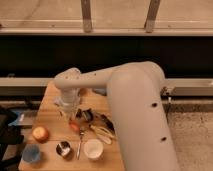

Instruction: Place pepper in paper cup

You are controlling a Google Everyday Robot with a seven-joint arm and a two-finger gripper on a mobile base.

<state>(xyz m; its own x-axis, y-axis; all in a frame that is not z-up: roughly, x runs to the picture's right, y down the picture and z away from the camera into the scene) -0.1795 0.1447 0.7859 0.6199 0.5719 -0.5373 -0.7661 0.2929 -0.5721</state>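
Note:
My gripper hangs below the white wrist over the left middle of the wooden table, shut on the pepper. Only a short red-orange end of the pepper shows under the fingers, just above the tabletop. The paper cup, white with a pale inside, stands upright near the front edge, to the right of and nearer than the gripper. My big white arm reaches in from the right and hides the table's right side.
An apple lies at the left. A blue cup and a metal cup stand along the front edge left of the paper cup. A fork lies between them. Dark items and a pale yellowish thing sit right of the gripper.

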